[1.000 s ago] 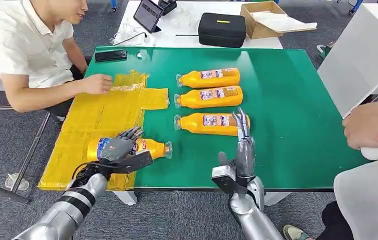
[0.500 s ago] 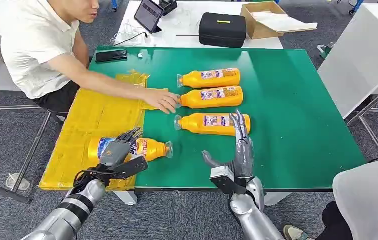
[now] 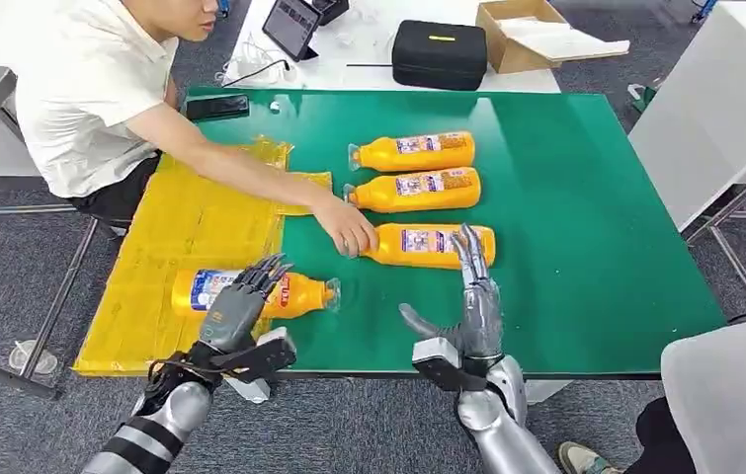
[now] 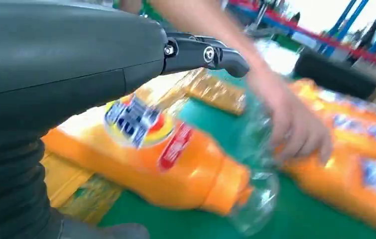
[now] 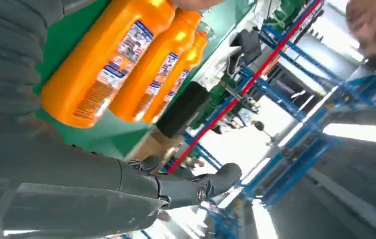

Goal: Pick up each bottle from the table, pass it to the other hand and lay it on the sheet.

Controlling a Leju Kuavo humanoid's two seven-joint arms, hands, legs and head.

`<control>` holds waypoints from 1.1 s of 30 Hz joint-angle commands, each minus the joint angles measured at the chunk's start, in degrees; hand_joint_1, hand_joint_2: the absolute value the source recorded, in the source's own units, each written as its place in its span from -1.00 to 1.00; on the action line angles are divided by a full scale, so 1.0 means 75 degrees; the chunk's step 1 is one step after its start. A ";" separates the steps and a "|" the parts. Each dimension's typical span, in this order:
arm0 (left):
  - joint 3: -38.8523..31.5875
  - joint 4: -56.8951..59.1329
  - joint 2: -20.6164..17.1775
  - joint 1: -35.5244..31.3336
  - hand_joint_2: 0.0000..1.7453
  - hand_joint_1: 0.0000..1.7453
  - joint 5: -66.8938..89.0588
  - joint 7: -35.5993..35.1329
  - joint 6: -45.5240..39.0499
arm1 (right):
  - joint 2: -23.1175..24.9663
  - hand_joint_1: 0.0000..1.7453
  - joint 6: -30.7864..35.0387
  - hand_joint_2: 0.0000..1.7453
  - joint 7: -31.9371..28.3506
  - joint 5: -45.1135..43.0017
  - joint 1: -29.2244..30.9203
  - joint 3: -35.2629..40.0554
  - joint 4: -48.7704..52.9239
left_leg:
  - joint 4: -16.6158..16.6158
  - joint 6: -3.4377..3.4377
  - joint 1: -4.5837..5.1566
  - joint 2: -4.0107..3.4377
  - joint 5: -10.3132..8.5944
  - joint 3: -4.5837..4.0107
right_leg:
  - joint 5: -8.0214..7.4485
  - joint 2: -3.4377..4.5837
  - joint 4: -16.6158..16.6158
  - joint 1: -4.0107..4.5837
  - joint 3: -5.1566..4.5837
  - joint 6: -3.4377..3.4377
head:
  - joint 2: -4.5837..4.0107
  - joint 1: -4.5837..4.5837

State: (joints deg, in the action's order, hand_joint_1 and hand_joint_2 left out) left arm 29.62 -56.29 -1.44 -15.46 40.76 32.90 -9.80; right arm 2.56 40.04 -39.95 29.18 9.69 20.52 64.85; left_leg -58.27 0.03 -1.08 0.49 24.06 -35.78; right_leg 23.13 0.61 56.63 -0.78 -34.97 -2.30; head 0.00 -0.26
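**Four orange bottles lying flat, both hands free**

Now the green table (image 3: 586, 197), smooth and matte, carries a crinkled yellow sheet (image 3: 191, 227) of shiny plastic on its left part. A person (image 3: 102, 89) in a white shirt sits at the far left corner and reaches an arm over the sheet; the person's hand (image 3: 347, 229) rests at the neck end of the nearest bottle of the row.

Three orange bottles lie on their sides in a row on the bare green surface, long axes running left to right, clear caps pointing left toward the sheet: the far bottle (image 3: 413, 152), the middle bottle (image 3: 416, 190) and the near bottle (image 3: 428, 244). They are parallel and close to each other. Each is a rounded plastic body with a printed label.

A fourth bottle (image 3: 280, 293) lies on its side at the right border of the sheet, its base on the yellow plastic and its clear cap pointing right, over the green. Its label is blue and red.

The left hand (image 3: 235, 311) hovers over this fourth bottle with fingers spread and holds nothing. The right hand (image 3: 472, 306) stands near the table's front edge, fingers stretched straight toward the near bottle's base, thumb out to the side, empty; whether the fingertips touch it, I cannot tell.
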 commanded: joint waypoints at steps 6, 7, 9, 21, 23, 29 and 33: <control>0.0729 -0.2453 0.0712 0.1388 1.00 -1.00 -0.1815 0.0676 -0.0506 | 0.0459 -1.00 -0.0006 1.00 0.0154 0.4474 0.0412 -0.3156 -0.1780 | 0.0002 -0.0013 0.0004 0.0006 0.0007 0.0004 | 0.0008 -0.0020 -0.0007 0.0000 0.0019 0.0006 | 0.0000 0.0003; 0.0854 -0.2578 0.0843 0.1534 1.00 -1.00 -0.2012 0.0685 -0.0588 | 0.0376 -1.00 -0.0006 1.00 0.0344 0.4948 0.0523 -0.3470 -0.1891 | 0.0002 -0.0012 0.0009 0.0012 0.0004 -0.0005 | 0.0008 -0.0024 -0.0004 -0.0006 0.0009 0.0002 | 0.0000 0.0006; 0.1091 -0.2791 0.0882 0.1695 1.00 -1.00 -0.2355 0.0478 -0.0617 | 0.0287 -1.00 -0.0006 1.00 0.0496 0.5410 0.0698 -0.3933 -0.2009 | 0.0002 -0.0012 0.0015 0.0012 0.0003 -0.0008 | 0.0007 -0.0022 -0.0002 -0.0011 -0.0001 0.0001 | 0.0000 0.0000; 0.1157 -0.2980 0.0906 0.1755 1.00 -1.00 -0.2740 -0.0164 -0.0943 | -0.0527 -1.00 -0.0655 1.00 0.2478 0.4928 0.1638 -0.2389 -0.4492 | 0.0004 -0.0011 0.0004 -0.0006 0.0009 0.0011 | 0.0005 -0.0017 -0.0010 0.0002 0.0018 0.0011 | 0.0000 0.0003; 0.1168 -0.3010 0.0885 0.1753 1.00 -1.00 -0.2736 -0.0178 -0.0949 | -0.0639 -1.00 -0.0850 1.00 0.2671 0.4922 0.1713 -0.2191 -0.4590 | 0.0000 -0.0008 0.0002 -0.0001 0.0004 -0.0010 | 0.0001 -0.0016 -0.0006 0.0001 -0.0002 0.0004 | 0.0000 0.0000; 0.1192 -0.3002 0.0908 0.1734 1.00 -1.00 -0.2758 -0.0207 -0.0942 | -0.0803 -1.00 -0.1136 1.00 0.2867 0.4821 0.1853 -0.1986 -0.4727 | 0.0000 -0.0010 0.0001 0.0003 0.0003 -0.0003 | 0.0002 -0.0023 -0.0008 0.0002 0.0006 0.0003 | 0.0000 0.0003; 0.1259 -0.2958 0.0917 0.1681 1.00 -1.00 -0.2796 -0.0218 -0.0908 | -0.0907 -1.00 -0.1057 1.00 0.3000 0.4878 0.2022 -0.1698 -0.4881 | 0.0001 -0.0011 0.0005 0.0008 -0.0001 0.0003 | 0.0001 -0.0030 -0.0008 -0.0001 0.0013 0.0005 | 0.0000 0.0003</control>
State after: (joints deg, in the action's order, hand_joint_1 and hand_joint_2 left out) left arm 37.31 -79.73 6.03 -1.48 20.28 31.65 -16.98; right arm -1.66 32.35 -18.95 65.29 21.77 2.71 36.11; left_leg -58.29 -0.01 -1.06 0.51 24.06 -35.86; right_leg 23.13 0.49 56.60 -0.79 -34.99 -2.32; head 0.00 -0.24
